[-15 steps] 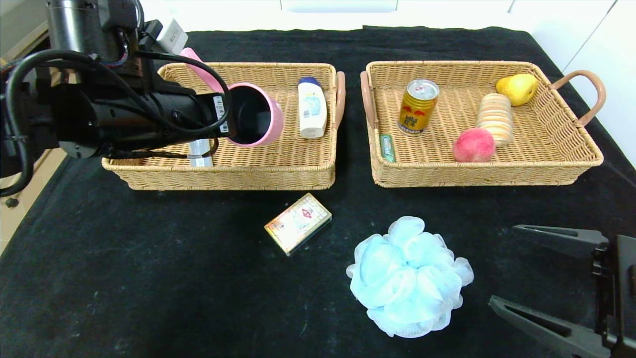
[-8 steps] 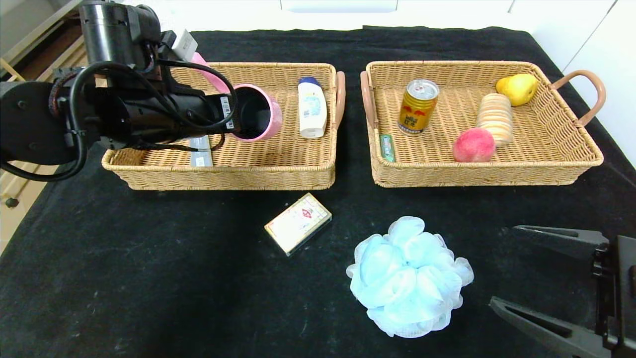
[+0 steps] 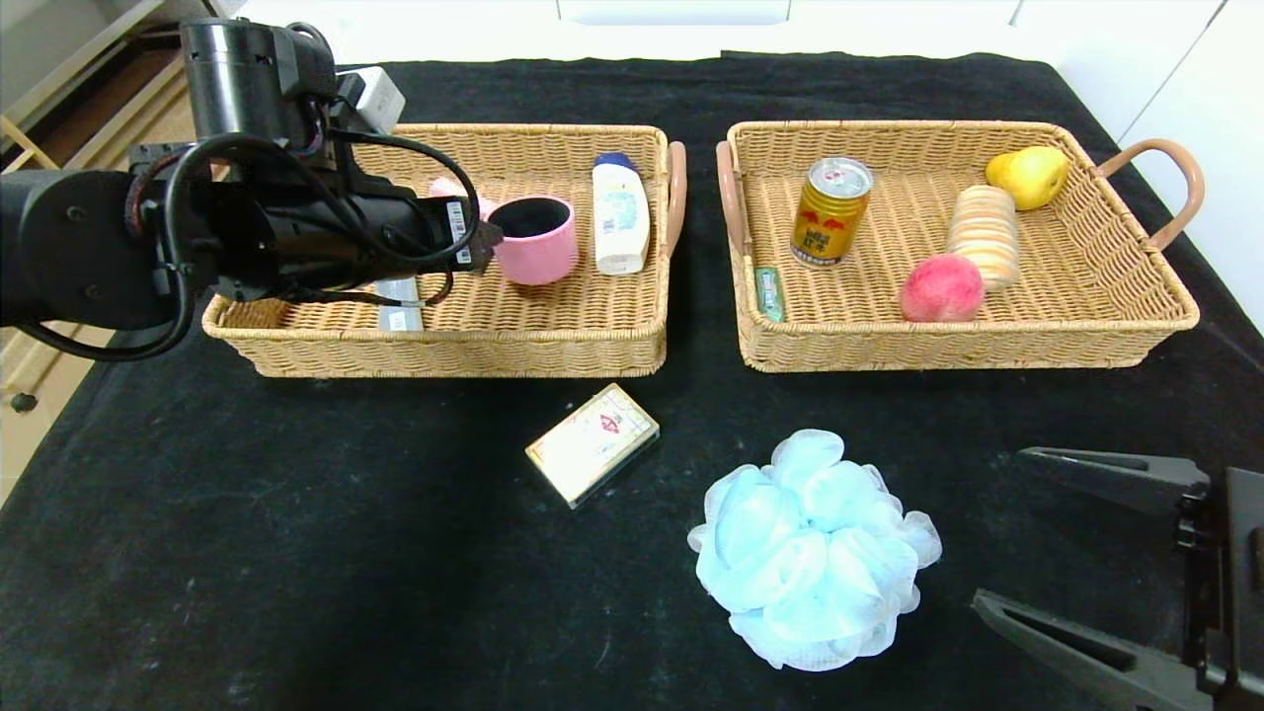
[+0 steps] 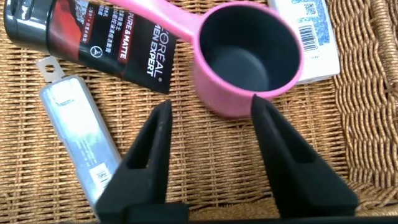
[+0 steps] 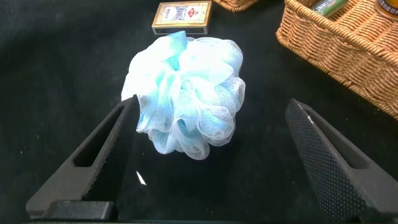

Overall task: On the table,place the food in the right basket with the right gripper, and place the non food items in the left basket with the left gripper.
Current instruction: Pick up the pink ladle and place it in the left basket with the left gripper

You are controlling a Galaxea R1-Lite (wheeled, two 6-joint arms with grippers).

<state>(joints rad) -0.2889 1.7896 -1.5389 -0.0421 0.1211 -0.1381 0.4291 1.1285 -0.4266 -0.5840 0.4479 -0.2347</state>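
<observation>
Pink saucepan [image 3: 534,240] handle mostly hidden behind left arm; right gripper [image 3: 1091,553] body cut off at head-view edge.

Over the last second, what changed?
The left gripper let go of the pink saucepan: it was held tilted above the left basket, and now stands upright in it, fingers open and apart from it. The card box, the pouf, the food and the right gripper stayed put.
</observation>
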